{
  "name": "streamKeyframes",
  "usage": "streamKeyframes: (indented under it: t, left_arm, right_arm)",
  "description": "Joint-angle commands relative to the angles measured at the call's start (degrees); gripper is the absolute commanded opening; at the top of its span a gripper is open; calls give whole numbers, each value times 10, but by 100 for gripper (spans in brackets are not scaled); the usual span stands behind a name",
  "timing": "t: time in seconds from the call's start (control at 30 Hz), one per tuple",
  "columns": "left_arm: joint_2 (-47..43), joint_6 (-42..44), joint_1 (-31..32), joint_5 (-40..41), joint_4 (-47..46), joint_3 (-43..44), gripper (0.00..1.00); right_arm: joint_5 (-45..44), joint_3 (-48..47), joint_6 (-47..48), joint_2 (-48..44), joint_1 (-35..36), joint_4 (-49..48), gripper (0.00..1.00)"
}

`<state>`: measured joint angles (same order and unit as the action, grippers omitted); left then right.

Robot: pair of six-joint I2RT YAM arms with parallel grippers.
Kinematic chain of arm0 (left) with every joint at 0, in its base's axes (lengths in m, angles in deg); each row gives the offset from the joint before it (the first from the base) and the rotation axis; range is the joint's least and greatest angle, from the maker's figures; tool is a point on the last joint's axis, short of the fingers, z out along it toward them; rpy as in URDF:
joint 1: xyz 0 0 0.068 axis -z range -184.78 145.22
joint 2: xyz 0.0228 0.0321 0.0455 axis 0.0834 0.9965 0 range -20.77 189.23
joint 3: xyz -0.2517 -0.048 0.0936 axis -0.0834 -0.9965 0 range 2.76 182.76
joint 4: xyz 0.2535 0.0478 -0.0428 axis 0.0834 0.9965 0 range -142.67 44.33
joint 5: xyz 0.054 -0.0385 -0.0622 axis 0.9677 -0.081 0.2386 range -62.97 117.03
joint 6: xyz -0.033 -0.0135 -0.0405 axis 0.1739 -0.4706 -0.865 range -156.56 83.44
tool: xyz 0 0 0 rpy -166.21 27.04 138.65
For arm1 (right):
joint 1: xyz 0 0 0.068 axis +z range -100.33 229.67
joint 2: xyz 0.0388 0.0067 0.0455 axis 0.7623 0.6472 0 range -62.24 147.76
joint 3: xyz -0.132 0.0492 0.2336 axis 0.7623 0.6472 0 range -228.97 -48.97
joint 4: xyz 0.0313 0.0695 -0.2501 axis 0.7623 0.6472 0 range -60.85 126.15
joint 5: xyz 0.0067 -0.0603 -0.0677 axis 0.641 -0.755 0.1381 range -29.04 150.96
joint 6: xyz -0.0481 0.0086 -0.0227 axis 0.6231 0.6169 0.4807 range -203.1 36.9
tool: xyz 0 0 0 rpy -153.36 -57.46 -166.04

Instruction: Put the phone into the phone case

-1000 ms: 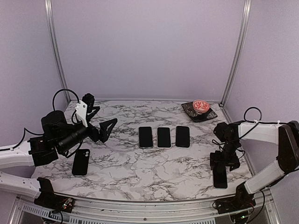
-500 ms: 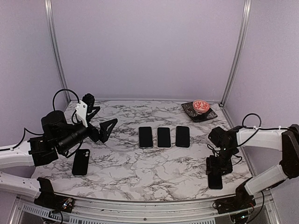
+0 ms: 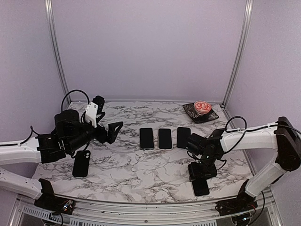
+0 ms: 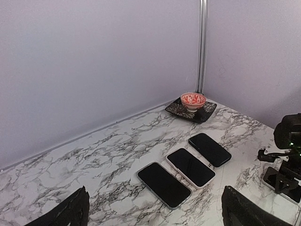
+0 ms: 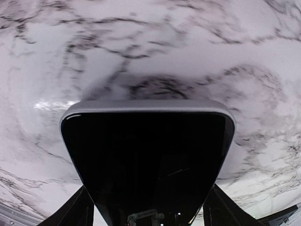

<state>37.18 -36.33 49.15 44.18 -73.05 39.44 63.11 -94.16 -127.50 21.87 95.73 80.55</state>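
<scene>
Table (image 3: 141, 175): white marble pattern with grey veining.

Row of three dark-screened phones (image 3: 165, 138): flat and side by side at the table's middle. Taken as the landmark.

Black silver-rimmed phone (image 3: 201, 187): right of the row and nearer the front edge. It is gripped by the right end effector (image 3: 202, 173), whose fingers (image 5: 70, 213) are clamped on its two long edges.

Black phone case (image 3: 81, 164): flat on the table, well left of the row and nearer the front. It lies far apart from the gripped phone.

Left end effector (image 3: 109, 115): raised just left of the row, fingers spread wide apart.

Red-and-white patterned bowl (image 3: 202, 107): sits on a dark square plate (image 3: 210, 116), behind and right of the row.
</scene>
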Motion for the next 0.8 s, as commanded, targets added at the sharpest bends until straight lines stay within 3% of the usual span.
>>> streamKeyframes:
  t: [0.0, 0.1, 0.23, 0.33, 0.53, 0.6, 0.77]
  left_arm:
    - [86, -140, -20, 67, 175, 86, 99]
    - [117, -231, -46, 67, 308, 124, 99]
    - [64, -321, -92, 31, 349, 57, 99]
    - [33, -349, -106, 20, 393, 6, 99]
    - [60, -398, -108, 71, 500, -20, 98]
    - [56, -415, -122, 74, 503, -34, 90]
    - [60, -418, -144, 51, 484, -65, 57]
  right_arm:
    - [-28, -81, -20, 57, 57, -33, 65]
    - [-40, -115, 6, 101, 82, -46, 66]
    - [-50, -133, 44, 142, 93, -66, 68]
    - [-41, -123, 73, 151, 97, -92, 70]
    - [-41, -106, 112, 142, 101, -102, 72]
    - [-39, -106, 124, 139, 102, -103, 73]
    - [-28, -102, 148, 130, 102, -107, 73]
